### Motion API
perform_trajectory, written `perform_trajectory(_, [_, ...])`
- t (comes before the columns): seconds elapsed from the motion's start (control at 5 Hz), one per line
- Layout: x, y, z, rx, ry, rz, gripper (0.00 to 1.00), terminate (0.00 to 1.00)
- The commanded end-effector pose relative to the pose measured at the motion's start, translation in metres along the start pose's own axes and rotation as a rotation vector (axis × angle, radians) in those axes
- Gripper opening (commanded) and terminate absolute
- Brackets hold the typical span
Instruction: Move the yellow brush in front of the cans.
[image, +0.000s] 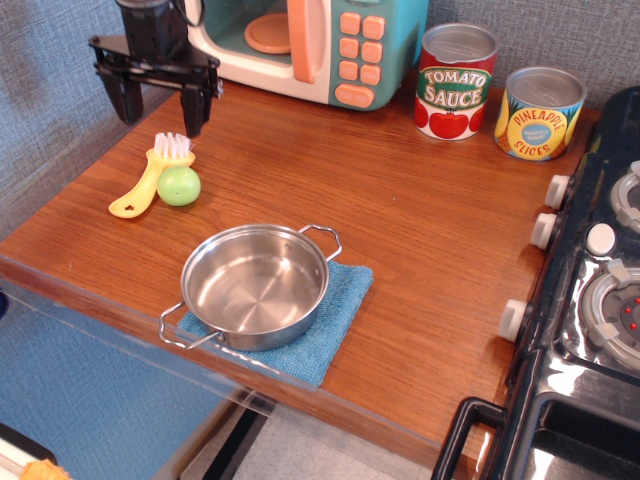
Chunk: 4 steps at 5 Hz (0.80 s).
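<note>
The yellow brush (146, 180) lies on the wooden counter at the left, white bristles toward the back, handle end toward the front. A green ball (179, 185) touches its right side. My gripper (160, 108) hangs open and empty just behind and above the brush's bristles, fingers pointing down. The cans stand at the back right: the red Tomato Sauce tin (455, 81) and the yellow and blue Pineapple Slices tin (539, 112).
A toy microwave (310, 45) stands at the back, right of my gripper. A steel pan (254, 286) sits on a blue cloth (330, 325) near the front edge. A black toy stove (595, 300) lines the right side.
</note>
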<state>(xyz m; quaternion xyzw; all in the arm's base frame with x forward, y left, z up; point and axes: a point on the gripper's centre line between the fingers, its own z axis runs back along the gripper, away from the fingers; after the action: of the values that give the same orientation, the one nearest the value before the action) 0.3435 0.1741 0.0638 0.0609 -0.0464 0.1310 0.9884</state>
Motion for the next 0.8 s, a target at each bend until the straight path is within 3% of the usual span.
perform_trajectory(0.0, [0.023,0.008,-0.005,0.034,-0.023,0.047,1.00,0.00])
perform_trajectory(0.4, [0.021,0.008,-0.018,0.064,0.010,0.060,1.00,0.00])
perform_trajectory(0.6, [0.014,0.009,-0.027,0.101,0.066,0.091,1.00,0.00])
